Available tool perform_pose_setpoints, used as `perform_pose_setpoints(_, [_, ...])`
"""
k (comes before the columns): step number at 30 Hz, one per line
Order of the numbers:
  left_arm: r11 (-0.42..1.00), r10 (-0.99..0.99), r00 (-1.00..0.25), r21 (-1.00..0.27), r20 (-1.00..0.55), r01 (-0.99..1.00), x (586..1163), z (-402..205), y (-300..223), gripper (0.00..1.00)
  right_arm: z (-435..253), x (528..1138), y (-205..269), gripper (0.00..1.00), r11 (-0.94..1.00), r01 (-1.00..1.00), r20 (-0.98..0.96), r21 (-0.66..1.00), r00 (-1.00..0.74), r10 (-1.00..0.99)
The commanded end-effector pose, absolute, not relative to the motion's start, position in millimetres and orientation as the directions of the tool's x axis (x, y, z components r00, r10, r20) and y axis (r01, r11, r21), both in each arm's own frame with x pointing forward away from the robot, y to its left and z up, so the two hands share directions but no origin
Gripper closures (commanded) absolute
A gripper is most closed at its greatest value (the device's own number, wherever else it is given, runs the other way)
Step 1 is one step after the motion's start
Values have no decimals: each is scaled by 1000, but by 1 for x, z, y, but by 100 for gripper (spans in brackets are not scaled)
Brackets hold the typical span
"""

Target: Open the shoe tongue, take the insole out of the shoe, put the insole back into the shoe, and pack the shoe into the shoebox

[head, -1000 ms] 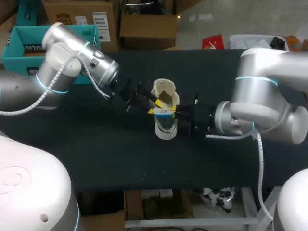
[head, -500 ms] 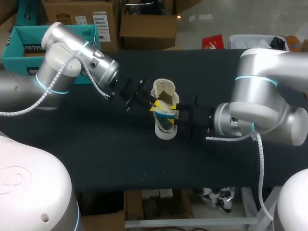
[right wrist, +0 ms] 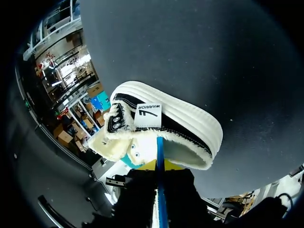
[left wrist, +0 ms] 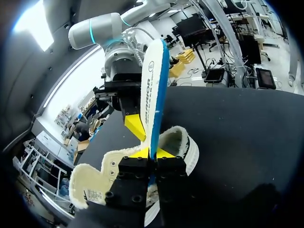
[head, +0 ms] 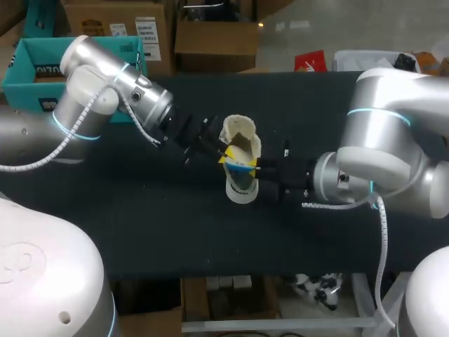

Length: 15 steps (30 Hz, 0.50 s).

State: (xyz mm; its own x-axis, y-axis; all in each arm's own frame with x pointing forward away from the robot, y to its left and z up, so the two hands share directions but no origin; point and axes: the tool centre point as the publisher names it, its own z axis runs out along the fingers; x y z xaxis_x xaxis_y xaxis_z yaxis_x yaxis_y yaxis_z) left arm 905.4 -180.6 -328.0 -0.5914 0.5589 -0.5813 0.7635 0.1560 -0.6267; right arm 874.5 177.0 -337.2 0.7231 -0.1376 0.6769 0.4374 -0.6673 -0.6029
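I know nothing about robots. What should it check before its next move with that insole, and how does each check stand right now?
1. Left hand pinching the insole: ok.
2. Right hand pinching it too: ok.
3. Insole fully out of the shoe: no, its lower end is in the shoe.
4. Shoe upright on the table, opening wide: ok.
5. Shoebox open: ok.
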Motion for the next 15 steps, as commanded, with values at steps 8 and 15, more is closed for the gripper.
perform_pose_setpoints(8, [199,555,-627,-644,-547,739,922,-337,-185,100,-353,900,179,100,-684,453,692,-571,714,-106])
perform_pose_setpoints(15, [194,549,-641,-664,-537,722,931,-343,-186,100,-353,906,178,100,-705,446,700,-551,708,-100])
